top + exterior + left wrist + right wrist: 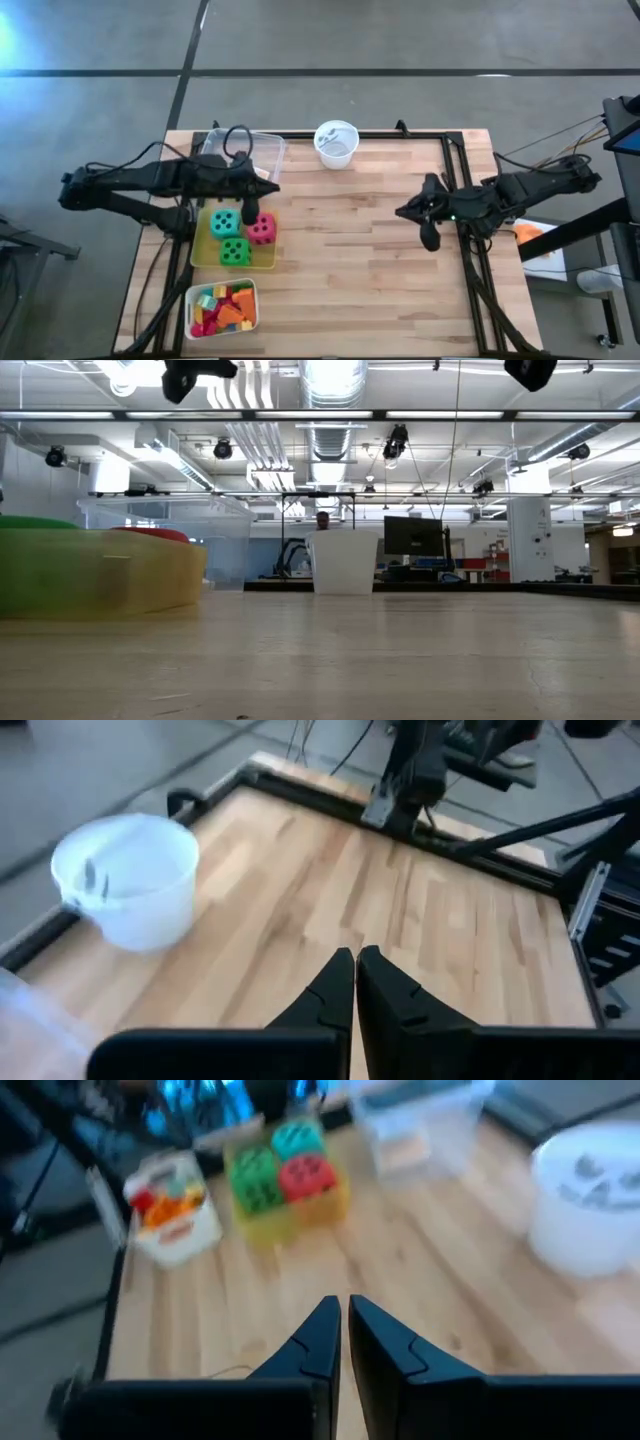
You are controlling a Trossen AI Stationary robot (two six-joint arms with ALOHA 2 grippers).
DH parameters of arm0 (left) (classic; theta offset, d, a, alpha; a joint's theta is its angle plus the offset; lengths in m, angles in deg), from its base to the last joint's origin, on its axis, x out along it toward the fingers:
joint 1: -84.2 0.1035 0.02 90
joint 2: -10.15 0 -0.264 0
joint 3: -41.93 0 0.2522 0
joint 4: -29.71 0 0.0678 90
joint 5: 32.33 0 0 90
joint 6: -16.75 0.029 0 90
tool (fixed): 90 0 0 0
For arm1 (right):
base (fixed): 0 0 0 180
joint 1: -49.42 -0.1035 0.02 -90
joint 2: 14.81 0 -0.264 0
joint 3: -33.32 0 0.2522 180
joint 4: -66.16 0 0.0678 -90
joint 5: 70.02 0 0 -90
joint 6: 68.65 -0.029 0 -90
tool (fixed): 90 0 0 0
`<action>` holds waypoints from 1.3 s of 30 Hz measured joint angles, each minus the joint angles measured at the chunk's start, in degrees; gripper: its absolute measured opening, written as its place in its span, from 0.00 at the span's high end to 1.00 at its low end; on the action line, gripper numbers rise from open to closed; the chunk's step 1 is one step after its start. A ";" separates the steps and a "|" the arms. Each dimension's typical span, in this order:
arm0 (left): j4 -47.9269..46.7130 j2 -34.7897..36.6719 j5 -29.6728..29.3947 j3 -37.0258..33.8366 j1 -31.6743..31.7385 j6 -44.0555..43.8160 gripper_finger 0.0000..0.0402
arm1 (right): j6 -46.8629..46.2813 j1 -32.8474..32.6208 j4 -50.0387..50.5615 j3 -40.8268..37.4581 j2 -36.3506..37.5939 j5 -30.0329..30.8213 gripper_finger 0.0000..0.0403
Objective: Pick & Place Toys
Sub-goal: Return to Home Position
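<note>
A: Anything held?
B: No. The left gripper (250, 213), fingers (330, 990) pressed together, hangs above the dice (235, 251) in the yellow tray (203, 250). The right gripper (430, 238), closed too, is well apart from them.
A: And the blocks (225, 305)?
B: In the white tray (188, 310), near the left gripper.

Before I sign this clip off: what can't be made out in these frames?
- Inside the white cup: too small in the high view, blurred in the right wrist view.
- Inside the clear tray: the left arm crosses it in the high view.
- Count of blocks in the white bin: piled, too small in the high view.
- The dice in the low view: the yellow tray wall hides all but two tops.
</note>
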 joint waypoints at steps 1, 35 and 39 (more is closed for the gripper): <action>1.22 -0.09 -0.13 -0.28 -0.02 0.91 0.97 | 0.48 0.00 -2.15 -1.27 0.80 1.66 0.94; 37.37 55.25 10.59 -55.24 0.81 -10.03 0.97 | 11.64 -0.02 -41.17 -47.56 50.38 -11.36 0.94; 39.96 55.31 11.84 -57.35 0.76 -11.63 0.97 | 10.98 -0.02 -49.86 -52.73 50.01 -15.86 0.94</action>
